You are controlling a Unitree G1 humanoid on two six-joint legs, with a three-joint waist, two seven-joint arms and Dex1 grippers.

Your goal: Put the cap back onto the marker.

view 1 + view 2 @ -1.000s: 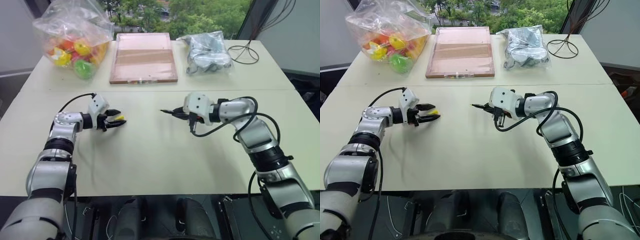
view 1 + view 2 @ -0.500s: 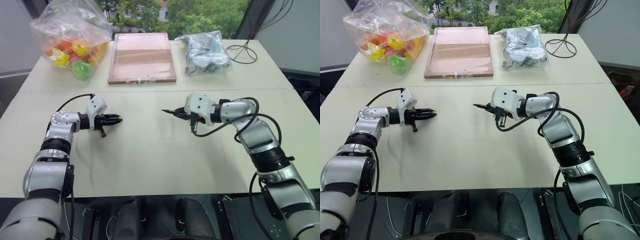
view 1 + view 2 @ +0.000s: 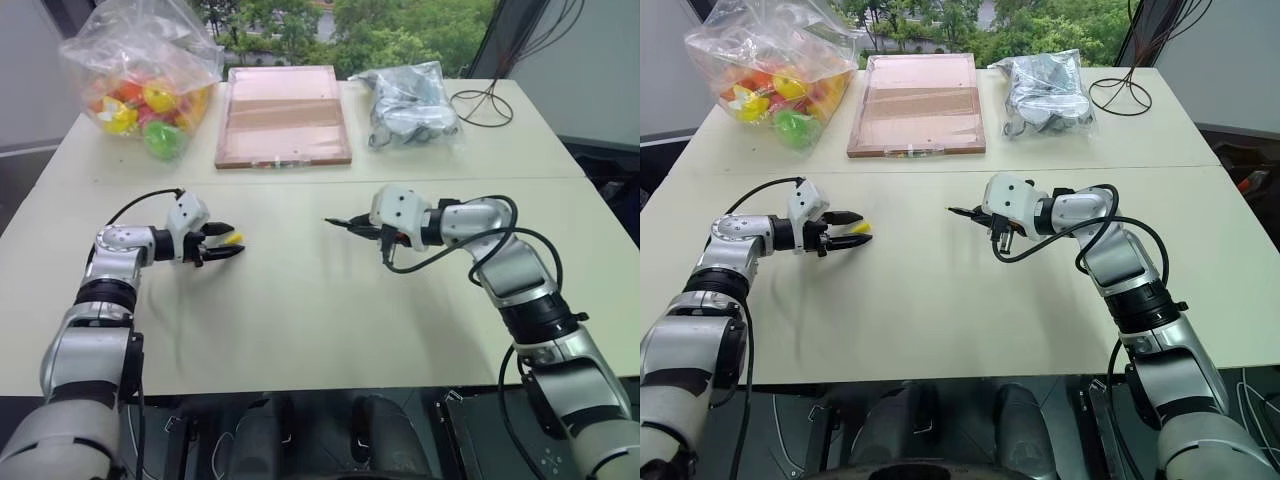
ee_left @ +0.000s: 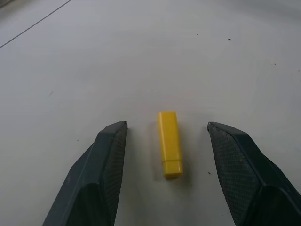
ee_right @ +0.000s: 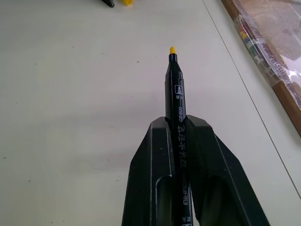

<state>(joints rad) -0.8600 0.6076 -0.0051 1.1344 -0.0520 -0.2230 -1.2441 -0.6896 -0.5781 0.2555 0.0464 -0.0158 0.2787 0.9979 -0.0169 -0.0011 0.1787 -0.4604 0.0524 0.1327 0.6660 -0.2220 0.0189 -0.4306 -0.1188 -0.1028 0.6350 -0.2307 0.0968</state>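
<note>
The marker — black, yellow-tipped — is being clamped by the right gripper. The cap, a short yellow block, is being left lying flat on the table between the parted fingers of the left gripper.

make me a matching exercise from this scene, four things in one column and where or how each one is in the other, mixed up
Things:
1. cap
2. marker
3. wooden tray
4. bag of colourful toys

Places or states:
A. clamped in the shut right hand, tip pointing toward the left hand
B. far left corner of the table
C. lying on the table between the open fingers of the left hand
D. flat at the far side of the table, between two plastic bags

Pairs: 1-C, 2-A, 3-D, 4-B
</note>
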